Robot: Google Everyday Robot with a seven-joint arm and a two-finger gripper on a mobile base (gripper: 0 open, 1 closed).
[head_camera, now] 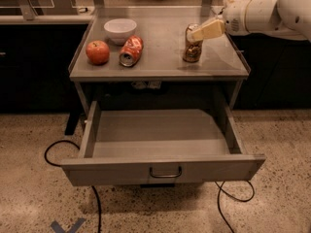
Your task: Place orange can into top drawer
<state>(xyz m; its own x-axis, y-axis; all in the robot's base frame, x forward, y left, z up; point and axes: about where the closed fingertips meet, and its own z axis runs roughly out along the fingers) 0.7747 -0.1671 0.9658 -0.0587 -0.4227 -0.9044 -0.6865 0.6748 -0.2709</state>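
The orange can (192, 50) stands upright on the right part of the grey cabinet top (160, 64). It has a golden-brown mottled label and a silver rim. My gripper (200, 32) reaches in from the right on a white arm, and its pale fingertips sit right at the can's top, overlapping its rim. The top drawer (163, 166) is pulled fully open below, with nothing inside it. Its curved metal handle (165, 172) sits at the centre of the front panel.
A redder orange can (130, 51) lies on its side on the cabinet top, next to a red apple (97, 52) and a white bowl (120, 30). Black cables (63, 152) run across the speckled floor on both sides of the drawer. Dark counters flank the cabinet.
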